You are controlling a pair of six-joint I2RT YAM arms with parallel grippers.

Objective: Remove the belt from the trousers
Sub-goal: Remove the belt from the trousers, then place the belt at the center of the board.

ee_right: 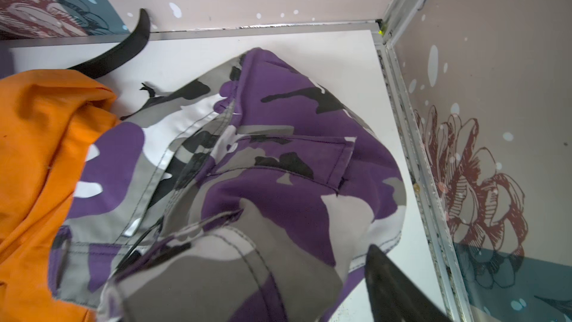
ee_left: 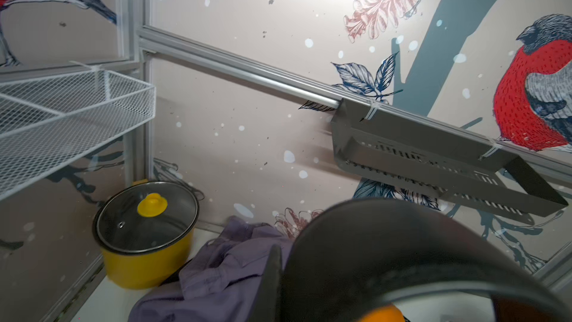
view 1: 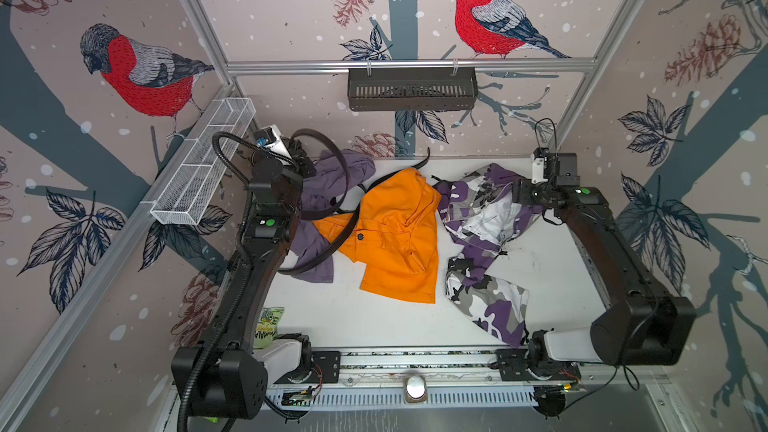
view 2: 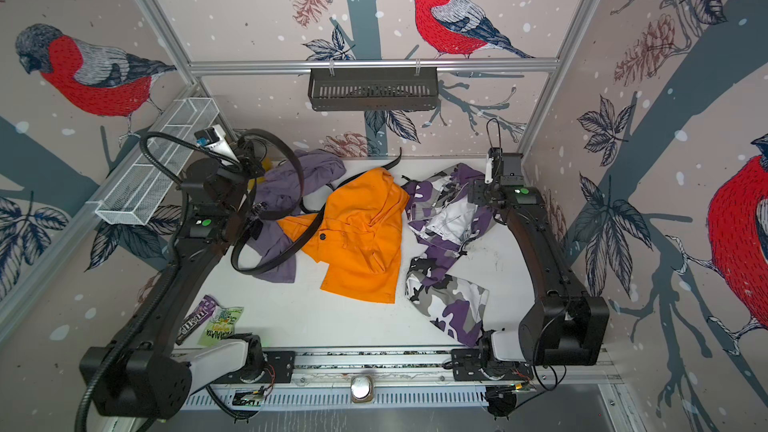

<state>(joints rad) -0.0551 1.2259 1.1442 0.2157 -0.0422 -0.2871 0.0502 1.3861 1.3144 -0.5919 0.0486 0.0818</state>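
**A:** Where is the belt at this moment?

**B:** The belt (ee_left: 371,243) is mostly at the far left of the table (view 1: 374,317). The left gripper (ee_left: 278,283) is raised there, above a grey-purple garment (ee_left: 223,267), and its jaws are closed tight on the strap. From the grip the strap makes a big loop in the air. Then it comes down over the grey-purple garment and runs across the left part of the orange trousers (view 1: 395,234).

**A:** And the other end?

**B:** The free end (ee_right: 114,58) sticks up at the far edge of the table, just behind the orange trousers and near the camouflage trousers (ee_right: 278,150). I cannot tell whether some part of the strap passes through a belt loop, because the orange cloth covers a piece of it.

**A:** What about the right gripper?

**B:** The right gripper (view 1: 517,195) is at the far right, low over the camouflage trousers. In the right wrist view only one finger (ee_right: 393,286) shows. It stands well off to the side, with bare table next to it. So the jaws stand apart, and I see nothing clamped between them.

**A:** Is anything else close by?

**B:** A yellow pot (ee_left: 145,258) with a glass lid stands in the far left corner, just beside the grey-purple garment.
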